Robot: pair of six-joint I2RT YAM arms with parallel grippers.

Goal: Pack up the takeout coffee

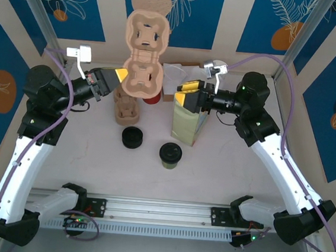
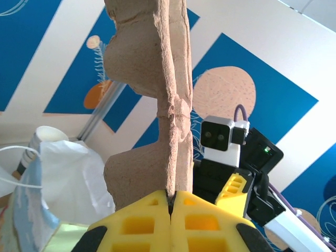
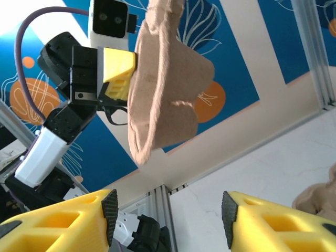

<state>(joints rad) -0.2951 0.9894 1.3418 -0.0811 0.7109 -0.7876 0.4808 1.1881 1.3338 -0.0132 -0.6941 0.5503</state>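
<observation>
Cardboard tray (image 2: 168,79) pinched in left hand (image 2: 170,202), overhead adds takeout coffee (image 1: 170,154)

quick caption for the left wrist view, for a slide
Left pincer clamped on the side edge of an upright pulp cup carrier, the right wrist camera looking on beyond it.

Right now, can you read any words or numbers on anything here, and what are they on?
No word, number or brand can be read anywhere.
The pulp cup carrier in the left end effector: plain, no print.
The takeout coffee: lid and cup show no readable print.
The paper bag: too blurred to tell.
The wall panels: only leaf and circle drawings.
</observation>
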